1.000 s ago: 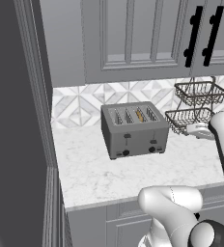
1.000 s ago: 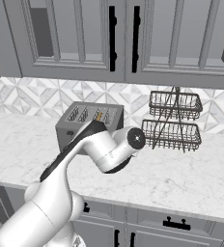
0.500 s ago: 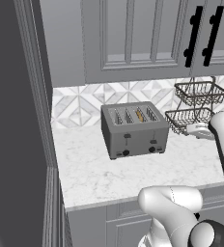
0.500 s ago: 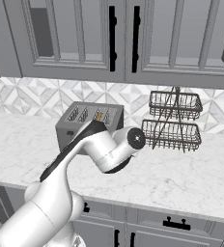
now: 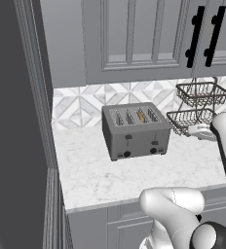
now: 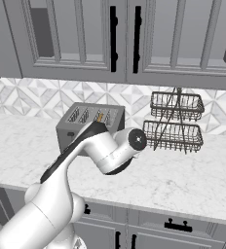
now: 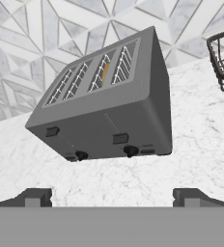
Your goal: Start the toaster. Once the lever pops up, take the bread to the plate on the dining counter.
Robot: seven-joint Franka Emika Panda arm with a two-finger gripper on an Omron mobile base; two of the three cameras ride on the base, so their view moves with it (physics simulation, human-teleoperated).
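Barely started tbh: bread [image 7: 105,71] sits in the toaster [image 7: 106,108], left lever up, right lever down, gripper [image 7: 111,197] wide open, holding nothing, plate trip still ahead

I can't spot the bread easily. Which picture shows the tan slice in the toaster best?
The hand view: the tan bread slice peeks from the boxy grey metal toaster. Both base views show just a small tan sliver in that third slot.

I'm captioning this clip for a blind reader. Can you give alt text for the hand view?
A grey four-slot toaster sits tilted in frame on a white marbled worktop, a bread slice in one slot, two levers and two knobs facing the open pincer. A wire basket sits at right.
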